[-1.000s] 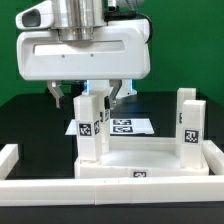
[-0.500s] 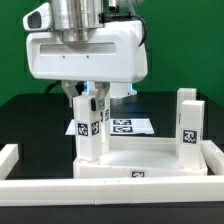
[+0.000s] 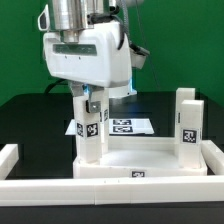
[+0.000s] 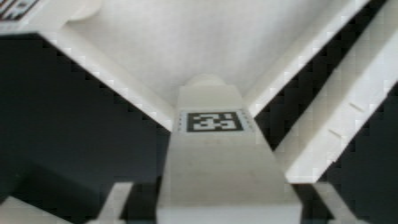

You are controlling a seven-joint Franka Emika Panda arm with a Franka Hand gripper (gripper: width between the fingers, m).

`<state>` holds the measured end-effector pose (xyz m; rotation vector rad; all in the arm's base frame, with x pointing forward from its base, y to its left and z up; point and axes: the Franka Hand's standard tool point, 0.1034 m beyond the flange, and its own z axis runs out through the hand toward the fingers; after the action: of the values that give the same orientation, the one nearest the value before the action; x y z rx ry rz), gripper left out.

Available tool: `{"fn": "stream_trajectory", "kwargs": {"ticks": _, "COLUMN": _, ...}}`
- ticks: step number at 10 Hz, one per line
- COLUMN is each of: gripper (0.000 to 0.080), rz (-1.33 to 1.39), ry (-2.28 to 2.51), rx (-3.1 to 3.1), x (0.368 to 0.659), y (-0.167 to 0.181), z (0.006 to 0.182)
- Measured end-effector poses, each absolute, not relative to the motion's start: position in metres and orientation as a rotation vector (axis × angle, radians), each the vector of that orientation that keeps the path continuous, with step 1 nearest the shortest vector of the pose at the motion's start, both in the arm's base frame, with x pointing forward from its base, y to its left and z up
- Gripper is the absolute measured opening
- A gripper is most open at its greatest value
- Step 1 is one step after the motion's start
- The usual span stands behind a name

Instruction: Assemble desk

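The desk top (image 3: 150, 170), a white tray with a raised rim, lies on the black table. Four white tagged legs stand upright in it: two at the exterior view's left corners (image 3: 91, 135), two at the right corners (image 3: 187, 125). My gripper (image 3: 90, 100) hangs straight above the front left leg and is shut on its upper end, one finger on each side. In the wrist view that leg (image 4: 217, 150) runs down between the fingers (image 4: 125, 200), its tag facing the camera, with the desk top's rim (image 4: 111, 62) spreading beyond it.
The marker board (image 3: 127, 126) lies flat behind the desk top. Long white border rails run along the front (image 3: 100, 190), the exterior view's left (image 3: 8, 156) and right (image 3: 214, 160).
The jaws stood open around the front left leg's top a second ago and have closed on it. The hand has since turned about its upright axis, still on the leg.
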<state>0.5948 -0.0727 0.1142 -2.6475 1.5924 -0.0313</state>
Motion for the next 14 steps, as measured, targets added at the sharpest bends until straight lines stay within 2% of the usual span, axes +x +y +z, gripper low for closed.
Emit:
{"fn": "stream_trajectory", "kwargs": {"ticks": 4, "gripper": 0.0288, "rz": -0.038, "ry": 2.142, "rx": -2.119, "x": 0.614, "y": -0.071, "z": 0.114}}
{"fn": "stream_trajectory", "kwargs": {"ticks": 8, "gripper": 0.0288, "rz": -0.084, "ry": 2.257, "rx": -1.934, "x": 0.622, "y": -0.067, "z": 0.113}}
{"fn": "stream_trajectory", "kwargs": {"ticks": 9, "gripper": 0.0399, "rz": -0.086, "ry": 2.241, "rx": -1.954, "x": 0.622, "y": -0.067, "z": 0.113}}
{"fn": "stream_trajectory", "kwargs": {"ticks": 10, "gripper": 0.0567, "rz": -0.088, "ry": 2.208, "rx": -1.994, "x": 0.621, "y": -0.068, "z": 0.114}}
{"fn": "stream_trajectory", "kwargs": {"ticks": 11, "gripper": 0.063, "rz": -0.098, "ry": 1.994, "rx": -2.227, "x": 0.621, "y": -0.066, "z": 0.115}}
{"fn": "stream_trajectory", "kwargs": {"ticks": 13, "gripper": 0.0646, "rz": -0.026, "ry": 1.683, "rx": -2.509, "x": 0.616, "y": -0.04, "z": 0.11}}
{"fn": "stream_trajectory", "kwargs": {"ticks": 14, "gripper": 0.0646, "rz": -0.042, "ry": 1.587, "rx": -2.571, "x": 0.617, "y": -0.044, "z": 0.111}}
